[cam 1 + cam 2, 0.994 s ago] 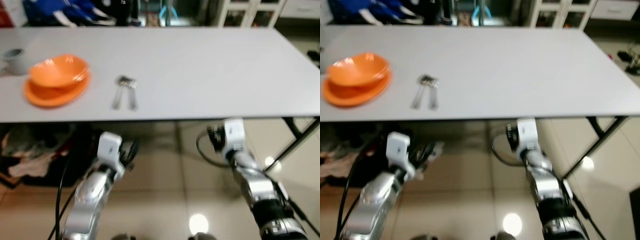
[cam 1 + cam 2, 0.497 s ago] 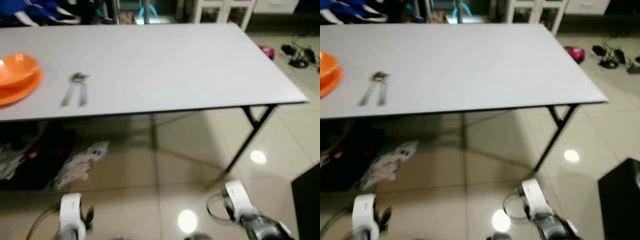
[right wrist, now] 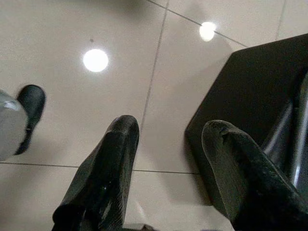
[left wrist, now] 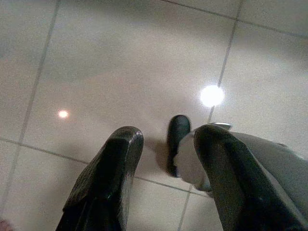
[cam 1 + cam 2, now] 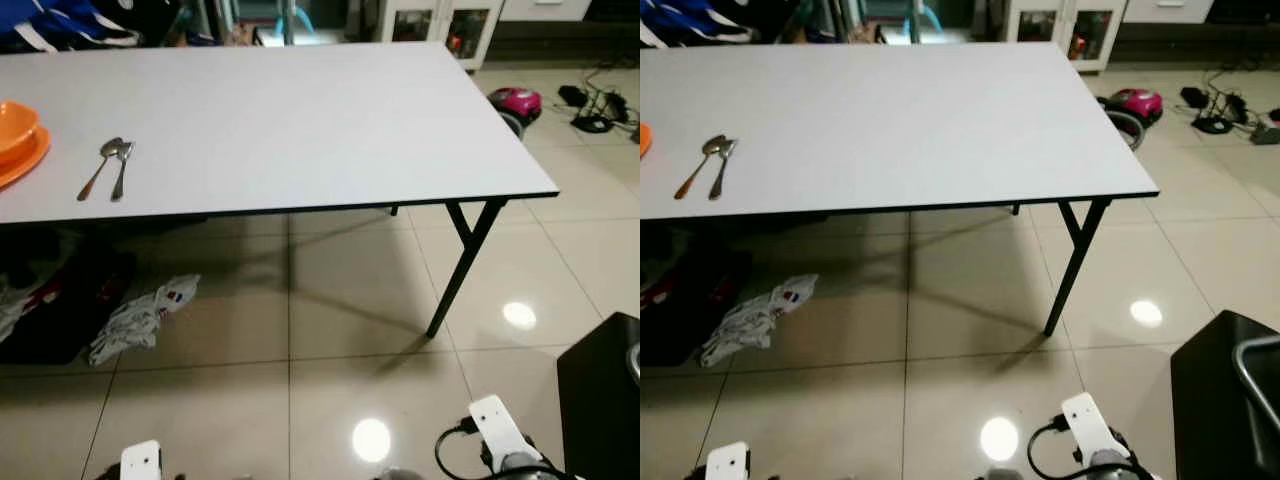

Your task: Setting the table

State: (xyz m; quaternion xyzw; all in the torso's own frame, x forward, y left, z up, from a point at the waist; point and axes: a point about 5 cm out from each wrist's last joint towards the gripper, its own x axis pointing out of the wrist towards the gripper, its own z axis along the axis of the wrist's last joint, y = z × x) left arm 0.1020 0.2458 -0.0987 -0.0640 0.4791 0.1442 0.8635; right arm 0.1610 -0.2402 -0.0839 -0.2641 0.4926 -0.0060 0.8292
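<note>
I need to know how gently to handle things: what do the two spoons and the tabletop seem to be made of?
The two spoons look like polished metal, probably steel: thin, grey, with bright glints on the bowls. The tabletop looks like matte white laminate or plastic, smooth with a thin dark edge; which one is hard to tell.

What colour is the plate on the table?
Orange; the plate shows best in the left eye view.

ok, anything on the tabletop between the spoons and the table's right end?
Nothing: from the spoons to the table end, the white top is bare in both eye views.
</note>
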